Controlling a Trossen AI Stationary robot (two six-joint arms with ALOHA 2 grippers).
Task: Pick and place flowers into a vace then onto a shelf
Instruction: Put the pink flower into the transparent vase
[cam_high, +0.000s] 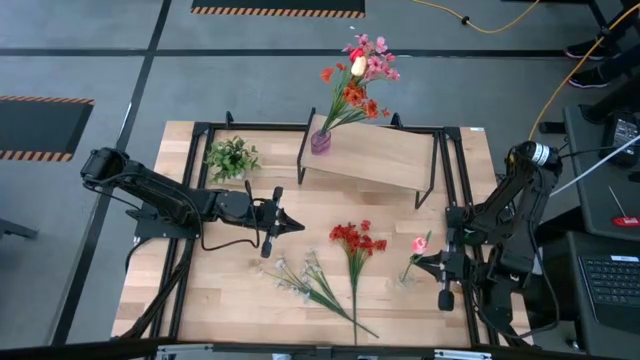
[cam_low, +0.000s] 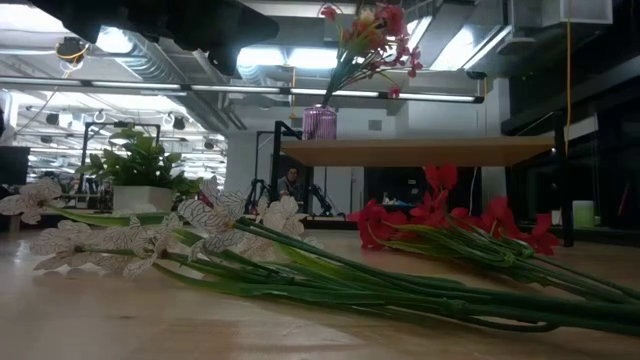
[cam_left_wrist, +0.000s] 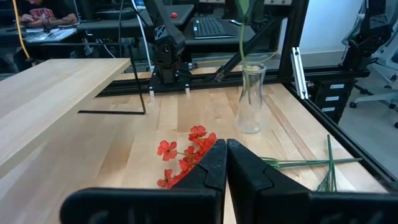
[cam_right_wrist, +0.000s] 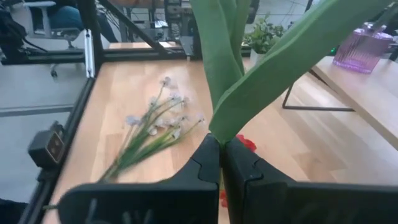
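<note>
My right gripper (cam_high: 418, 262) is shut on a pink-bloomed flower (cam_high: 420, 243) over the table's right part, beside a clear glass vase (cam_left_wrist: 251, 99). A green stem (cam_left_wrist: 241, 31) rises out of that vase. My left gripper (cam_high: 292, 222) hovers shut and empty at mid-table, pointing right. A red bunch (cam_high: 355, 240) and a white bunch (cam_high: 300, 275) lie flat on the table. A purple vase (cam_high: 320, 141) with mixed blooms (cam_high: 362, 65) stands on the shelf (cam_high: 385, 158) at its left end. My right gripper pinches the flower's green stem between its two fingers where the long leaves branch off (cam_right_wrist: 217, 132). It comes from the table's right side. The flower is lifted off the table, leaves and bloom rising above the fingers. The stem's lower end is hidden below the fingers.
A small green leafy plant (cam_high: 232, 158) sits at the far left of the table, beside the shelf. Black frame rails (cam_high: 200, 180) run along the table's sides. The shelf's thin black legs (cam_high: 432, 185) stand near the table's middle. A seated person (cam_left_wrist: 37, 12) shows beyond the table.
</note>
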